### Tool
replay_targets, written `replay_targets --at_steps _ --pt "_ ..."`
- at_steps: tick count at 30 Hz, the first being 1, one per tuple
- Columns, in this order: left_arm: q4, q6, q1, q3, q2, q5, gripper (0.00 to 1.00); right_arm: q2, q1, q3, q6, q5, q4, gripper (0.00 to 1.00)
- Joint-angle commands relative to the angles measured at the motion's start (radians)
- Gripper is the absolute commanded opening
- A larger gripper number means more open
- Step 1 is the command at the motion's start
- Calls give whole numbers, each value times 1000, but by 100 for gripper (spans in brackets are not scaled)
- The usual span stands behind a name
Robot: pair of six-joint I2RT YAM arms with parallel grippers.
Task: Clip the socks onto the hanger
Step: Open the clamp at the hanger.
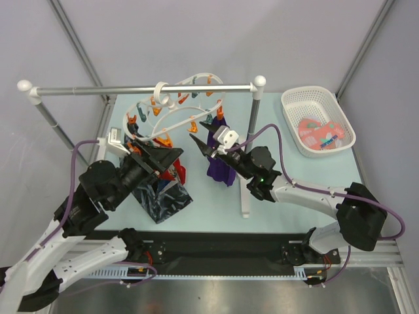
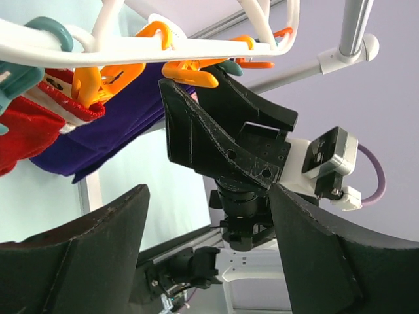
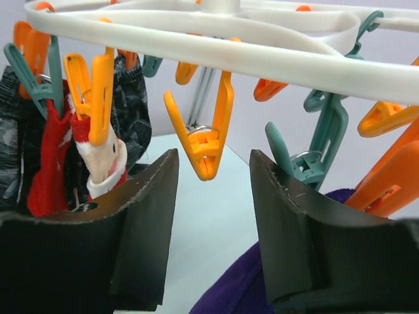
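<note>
White plastic formed the hanger (image 1: 195, 76), which hung by its hook from the grey rail (image 1: 131, 89) above the desk (image 1: 275, 176). Orange and teal pegs dangled from the hanger's rings.

A red sock (image 3: 49, 163) hung clipped beneath the hanger's ring. A purple cloth (image 1: 219, 160) and a navy marbled cloth (image 1: 163, 199) also hung below the hanger. The salmon-pink socks (image 1: 321, 134) lay in a white basket (image 1: 294, 104), well apart from the hanger on its right side.

The left gripper (image 1: 171, 156) sat just below the hanger's ring, near the red sock. Its jaws were spread wide and held nothing.

The right gripper (image 3: 213, 157) sat directly under the hanger's ring, facing the left gripper. Its jaws were parted. One orange peg (image 3: 203, 140) of the hanger hung down into the gap between them. The right wrist view showed clearance on both sides of that peg, so the jaws had hold of nothing. A teal peg (image 3: 321, 150) of the hanger hung just beside the right-hand finger.
</note>
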Motion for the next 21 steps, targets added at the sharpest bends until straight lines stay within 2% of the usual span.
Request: replay_targets --at_steps 1,10,16,17,21 --pt "-24 -83 -5 61 19 -5 79 9 -5 44 39 -34 78 51" --pt "-83 -91 -5 185 138 18 76 3 -2 51 74 -42 63 45" --pt "-127 -51 -5 286 232 26 70 -19 -2 48 82 -31 23 33" --pt "-130 -51 -5 291 246 17 70 -22 -2 48 82 -31 11 28" --pt "-161 -70 -5 288 254 -52 67 -46 1 41 78 -5 -14 25"
